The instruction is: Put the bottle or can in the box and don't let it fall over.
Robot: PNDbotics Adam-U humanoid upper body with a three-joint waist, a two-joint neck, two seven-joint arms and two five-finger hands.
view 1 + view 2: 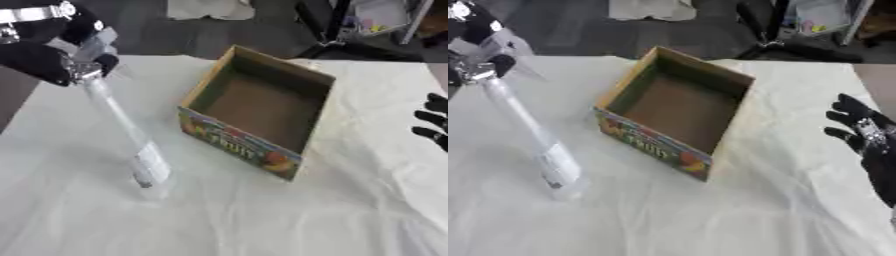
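Note:
A tall clear plastic bottle (131, 132) with a white label stands on the white cloth at the left, leaning with its neck toward the upper left. My left hand (52, 52) is at the top left, fingers curled round the bottle's neck. An open cardboard box (259, 107) with a colourful fruit print on its front wall sits in the middle, to the right of the bottle, with nothing inside. My right hand (866, 135) rests open at the right edge, fingers spread, apart from the box.
The table (262, 220) is covered with a wrinkled white cloth. Beyond its far edge are a dark floor, black stand legs (324, 30) and a pale cloth heap (210, 9).

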